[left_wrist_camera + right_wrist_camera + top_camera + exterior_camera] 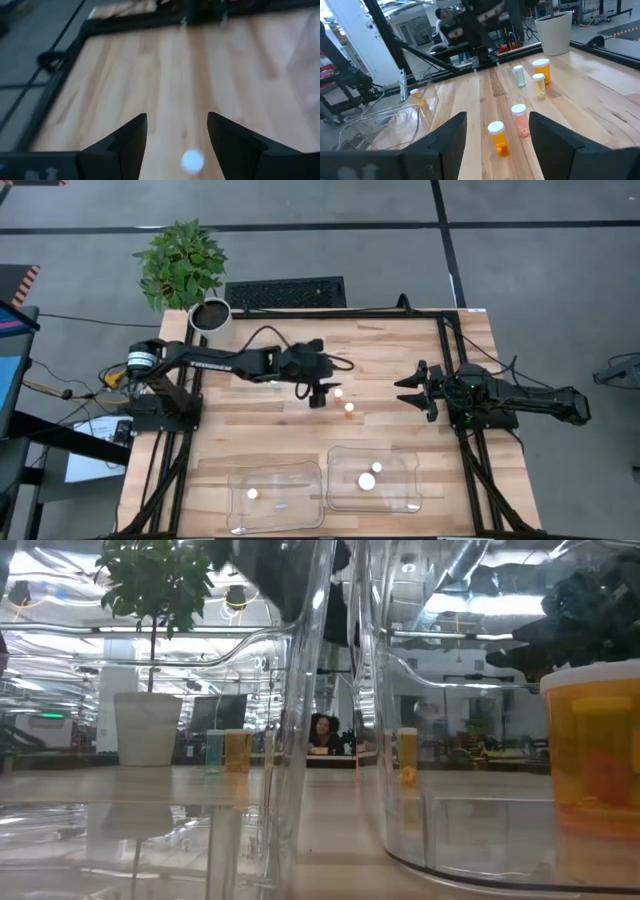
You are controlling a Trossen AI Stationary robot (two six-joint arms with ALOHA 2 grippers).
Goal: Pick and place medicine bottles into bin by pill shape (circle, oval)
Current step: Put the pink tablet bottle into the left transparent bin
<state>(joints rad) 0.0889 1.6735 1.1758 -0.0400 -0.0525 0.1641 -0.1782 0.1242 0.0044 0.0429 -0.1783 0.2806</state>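
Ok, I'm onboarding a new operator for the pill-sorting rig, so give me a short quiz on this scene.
1. True or false: the right gripper stands open, holding nothing.
2. In the high view, how many white-capped medicine bottles stand in the clear bin nearer the right arm? A none, B two, C five.
3. What shows between the left gripper fingers in its own wrist view?
Key: 1 true. 2 B. 3 a bottle's white cap, with the gripper open.
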